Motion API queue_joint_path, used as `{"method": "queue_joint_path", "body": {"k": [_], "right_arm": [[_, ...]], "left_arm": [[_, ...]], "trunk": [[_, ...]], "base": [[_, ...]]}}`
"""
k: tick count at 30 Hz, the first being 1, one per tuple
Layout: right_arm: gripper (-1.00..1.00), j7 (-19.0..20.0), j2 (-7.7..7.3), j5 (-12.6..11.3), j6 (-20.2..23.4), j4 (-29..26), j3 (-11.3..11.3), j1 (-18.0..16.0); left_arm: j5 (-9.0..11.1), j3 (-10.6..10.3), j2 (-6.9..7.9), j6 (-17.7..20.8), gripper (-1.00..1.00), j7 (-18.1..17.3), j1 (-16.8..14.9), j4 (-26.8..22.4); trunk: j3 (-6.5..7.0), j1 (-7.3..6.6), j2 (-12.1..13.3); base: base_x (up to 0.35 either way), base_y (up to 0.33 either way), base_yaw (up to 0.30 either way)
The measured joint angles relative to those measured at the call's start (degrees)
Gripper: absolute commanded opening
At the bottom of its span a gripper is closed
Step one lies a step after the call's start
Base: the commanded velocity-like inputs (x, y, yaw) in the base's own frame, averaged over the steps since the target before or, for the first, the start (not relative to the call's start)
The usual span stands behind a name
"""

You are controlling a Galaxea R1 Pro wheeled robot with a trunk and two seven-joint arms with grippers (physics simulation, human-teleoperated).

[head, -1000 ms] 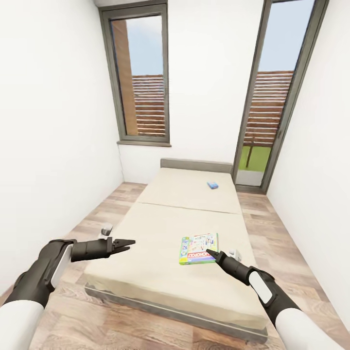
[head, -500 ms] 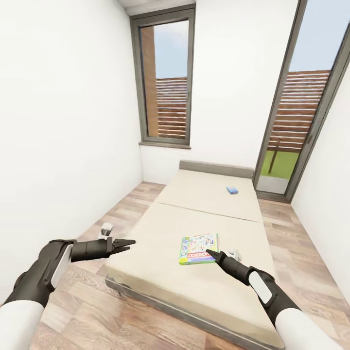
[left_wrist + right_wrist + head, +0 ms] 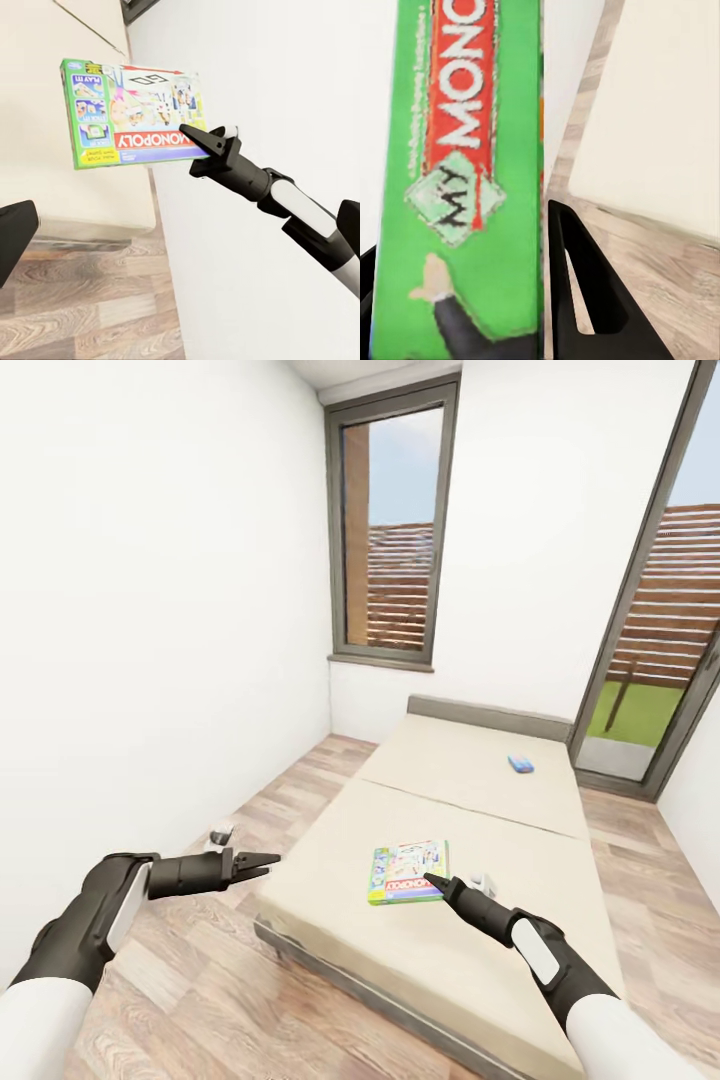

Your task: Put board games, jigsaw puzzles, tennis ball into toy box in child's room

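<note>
My right gripper (image 3: 432, 881) is shut on a board game (image 3: 408, 871), a flat box with a green, yellow and red printed cover, and holds it by one edge above the cream bed (image 3: 450, 800). The right wrist view shows the box (image 3: 465, 150) close up, with one dark finger (image 3: 577, 285) beside it. In the left wrist view the same box (image 3: 135, 112) hangs from the right gripper (image 3: 189, 135) over the bed's corner (image 3: 45, 187). My left gripper (image 3: 262, 860) is open and holds nothing, out over the floor to the left of the bed.
A small blue flat object (image 3: 520, 763) lies far up the bed. A white wall (image 3: 150, 660) runs close along the left, with a strip of wood floor (image 3: 290, 800) between it and the bed. A window (image 3: 395, 530) and a glass door (image 3: 660, 650) stand behind the bed.
The whole picture has shifted: bed, window and door slid right, so the camera turned left. Both arms and the held board game keep their places in the picture.
</note>
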Motion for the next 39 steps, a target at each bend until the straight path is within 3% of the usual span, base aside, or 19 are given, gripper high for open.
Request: {"method": "queue_joint_path", "body": {"k": [9, 20, 39], "right_arm": [[-1.0, 0.0, -0.01, 0.0, 0.0, 0.0, 0.0, 0.0], [-1.0, 0.0, -0.02, 0.0, -1.2, 0.0, 0.0, 0.0], [-1.0, 0.5, -0.06, 0.1, -2.7, 0.0, 0.0, 0.0]], "left_arm": [[0.0, -0.2, -0.22, 0.0, 1.0, 0.2, 0.0, 0.0], [0.0, -0.1, -0.24, 0.2, 1.0, 3.0, 0.0, 0.0], [-0.1, -0.4, -0.3, 0.1, 1.0, 3.1, 0.0, -0.1]], "trunk": [[1.91, -1.98, 3.6], [4.24, -4.4, 8.0], [8.46, -8.59, 15.7]], "base": [[0.0, 0.0, 0.273], [0.0, 0.0, 0.273], [0.0, 0.0, 0.265]]}}
